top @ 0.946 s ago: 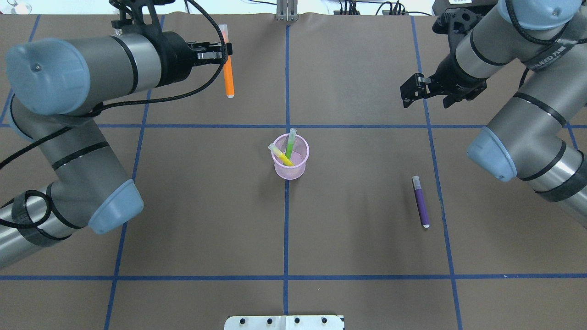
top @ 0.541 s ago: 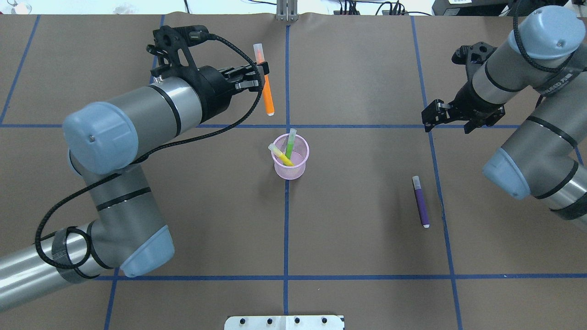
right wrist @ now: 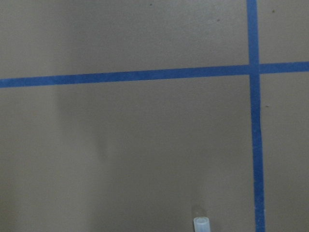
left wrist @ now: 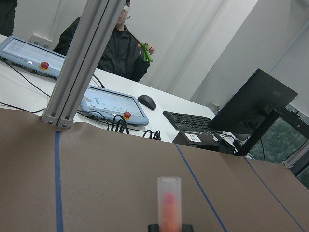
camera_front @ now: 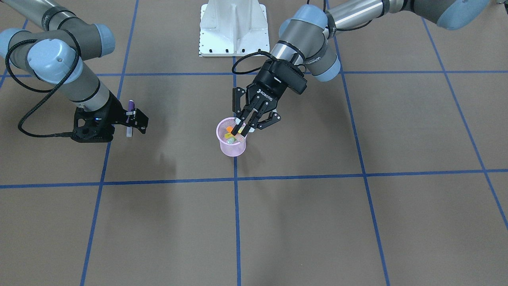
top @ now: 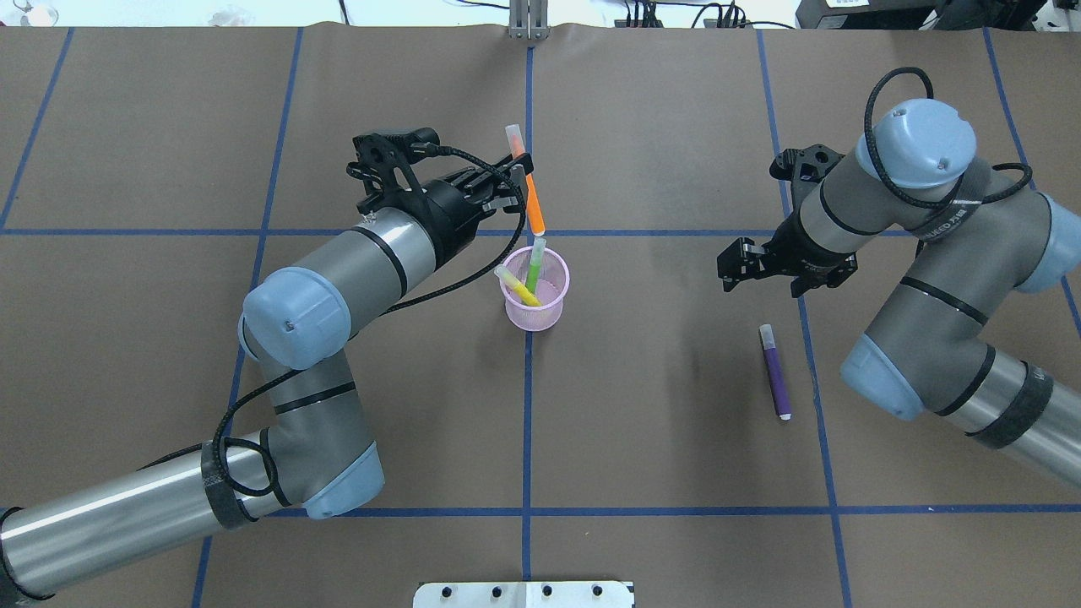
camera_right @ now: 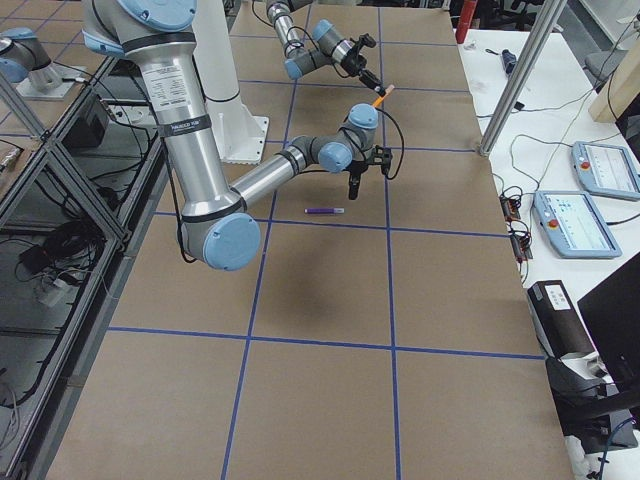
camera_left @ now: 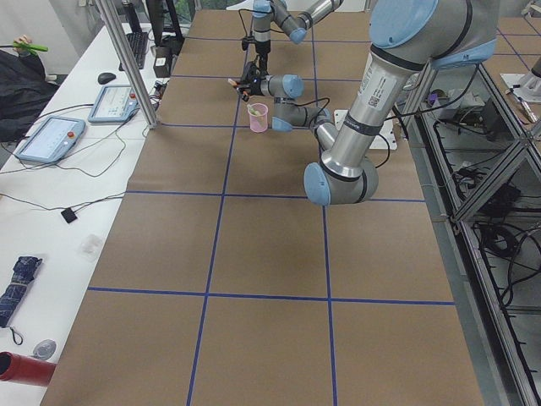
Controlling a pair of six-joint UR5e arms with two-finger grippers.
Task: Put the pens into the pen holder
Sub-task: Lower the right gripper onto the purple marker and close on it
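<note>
Nearest, on the right, the slim purple pen with a pale cap (top: 775, 373) lay flat on the brown paper-covered counter (top: 659, 456). It looked light, stiff and ready to roll, so I would pinch it across mid-barrel. Just beyond it the right end effector (top: 731, 268) hung spread and empty. At centre, the small pink wire-mesh pen holder (top: 540, 319) held a leaning green pen (top: 534, 268) and a yellow pen (top: 518, 287). Farther off, the left end effector (top: 512, 173) pinched the orange pen (top: 532, 198) near its cap, the pen's tip above the holder's far rim.

Two pens (top: 535, 266) in pen holder (top: 540, 319); another pen (top: 775, 371) well right.
</note>
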